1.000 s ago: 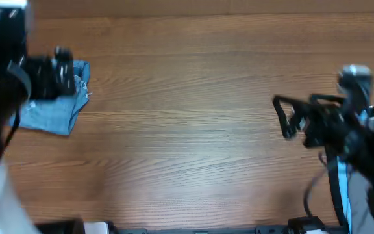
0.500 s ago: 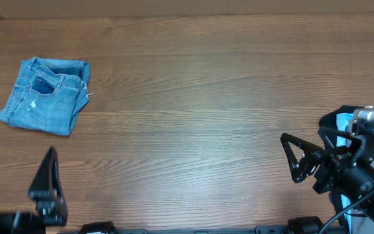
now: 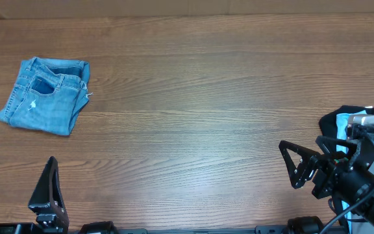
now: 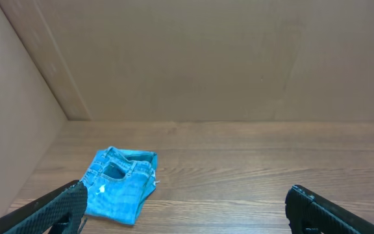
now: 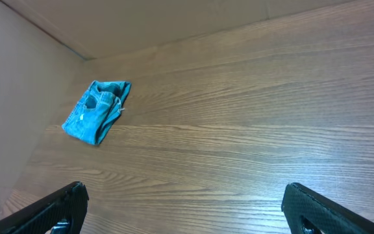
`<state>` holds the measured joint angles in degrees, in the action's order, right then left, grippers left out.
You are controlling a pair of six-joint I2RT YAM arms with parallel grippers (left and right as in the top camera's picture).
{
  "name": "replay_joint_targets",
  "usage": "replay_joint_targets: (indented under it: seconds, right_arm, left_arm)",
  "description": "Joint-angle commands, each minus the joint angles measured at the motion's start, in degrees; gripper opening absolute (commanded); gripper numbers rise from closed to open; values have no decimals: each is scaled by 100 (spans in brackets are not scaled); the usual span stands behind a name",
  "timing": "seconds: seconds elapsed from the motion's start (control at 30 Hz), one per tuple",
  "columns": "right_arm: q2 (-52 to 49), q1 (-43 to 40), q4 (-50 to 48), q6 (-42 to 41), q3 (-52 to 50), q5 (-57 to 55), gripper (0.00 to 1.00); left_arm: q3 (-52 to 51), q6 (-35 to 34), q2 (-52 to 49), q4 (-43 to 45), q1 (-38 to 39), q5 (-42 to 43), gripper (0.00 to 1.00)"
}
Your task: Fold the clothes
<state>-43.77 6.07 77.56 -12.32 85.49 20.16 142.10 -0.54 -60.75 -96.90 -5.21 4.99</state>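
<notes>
The light blue denim jeans [image 3: 44,95] lie folded into a small bundle at the far left of the wooden table, back pocket up. They also show in the left wrist view [image 4: 120,183] and the right wrist view [image 5: 96,111]. My left gripper [image 3: 46,193] is open and empty at the front left edge, well short of the jeans. My right gripper [image 3: 297,166] is open and empty at the front right, far from the jeans.
A pile of black, pale cyan and grey garments [image 3: 359,123] lies at the right edge beside the right arm. A tan wall [image 4: 187,58] rises behind the table and along its left side.
The left arm has pulled back from the jeans to the front left edge, leaving them folded on the table. The right arm has moved toward the front right.
</notes>
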Motion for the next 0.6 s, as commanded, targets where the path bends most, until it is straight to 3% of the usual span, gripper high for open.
replay_joint_targets:
  seconds: [0.0, 0.1, 0.2, 0.33, 0.57]
  right_arm:
    - [31, 20, -26, 39, 35, 7, 100]
    - [232, 17, -87, 63, 4, -140, 100]
    - [654, -61, -1145, 503, -321, -717, 100]
    - [1397, -339, -2625, 955, -1644, -726, 100]
    - [2623, -728, -3652, 935, -3954, -728, 100]
  left_arm:
    - [-11, -96, -31, 11, 37, 83, 100]
    - [-11, -96, -31, 11, 37, 83, 100]
    - [-11, -96, -31, 11, 37, 83, 100]
    - [-11, -96, -31, 11, 37, 83, 100]
    - [-11, -96, -31, 11, 37, 83, 100]
